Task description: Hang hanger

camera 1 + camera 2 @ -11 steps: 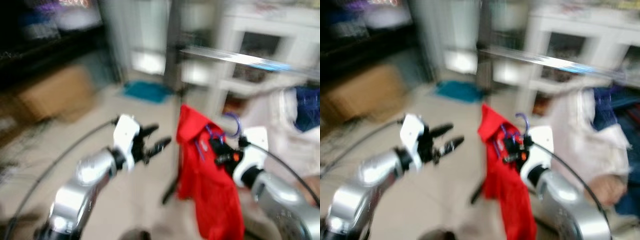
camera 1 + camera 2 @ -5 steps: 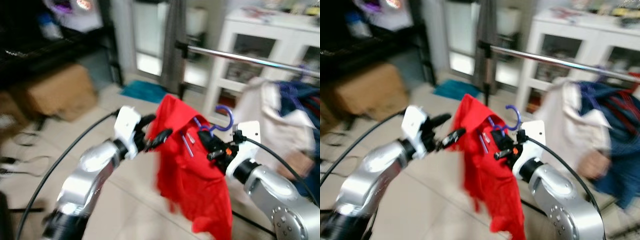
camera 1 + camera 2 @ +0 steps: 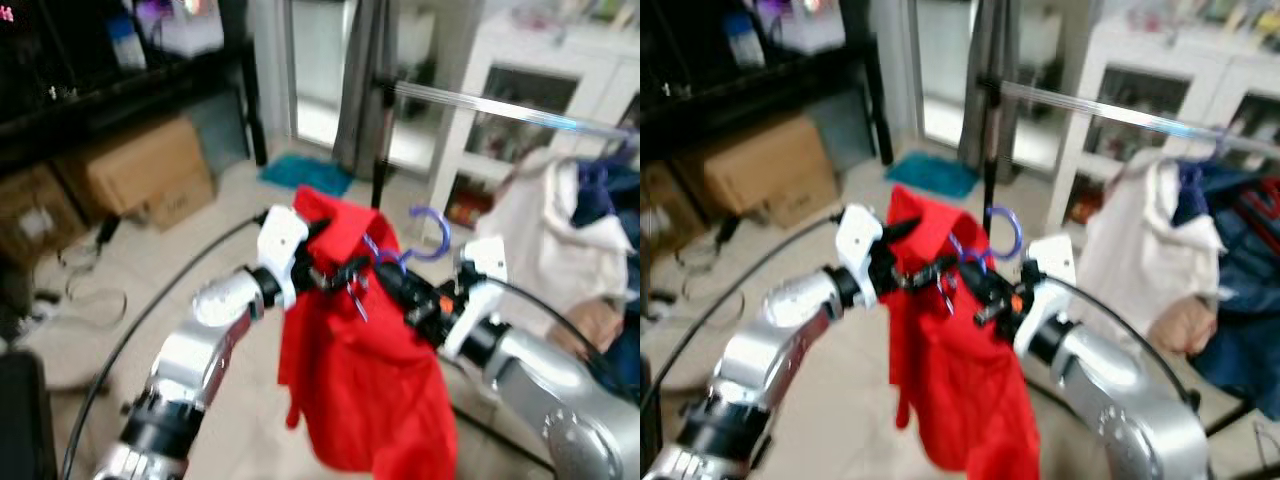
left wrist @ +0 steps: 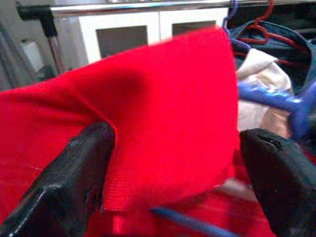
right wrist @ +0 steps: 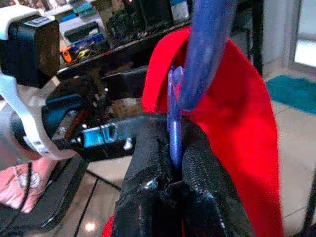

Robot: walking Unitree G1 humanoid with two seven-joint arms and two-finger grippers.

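- No readable writing anywhere; white sticker on the left wrist housing in the right wrist view too blurred to read.
- Blue plastic hanger (image 3: pixel 420 240), thin-rodded with a curved hook standing up, held in mid-air between the two arms, below and in front of the metal rail (image 3: pixel 490 105).
- Red garment (image 3: pixel 365 370) draped on it, plain cloth with a stitched hem, hanging down in loose folds over the floor.
- Right gripper (image 5: pixel 173 163) clamped tight on the hanger's neck just under the hook, fingers pressed together around the blue rod.
- Left gripper (image 4: pixel 173 163) spread apart, one finger (image 4: pixel 74 182) against the red cloth's folded edge, the other finger (image 4: pixel 281 173) off to the side, cloth lying between them.
- Hanger's shoulders hidden under the cloth; only hook and a short bar visible.
- Rail's far end cut off at the frame edge, other clothes (image 3: pixel 560 220) hanging there, blurred.
- Cardboard boxes (image 3: pixel 150 170) by the dark shelf, soft and indistinct.
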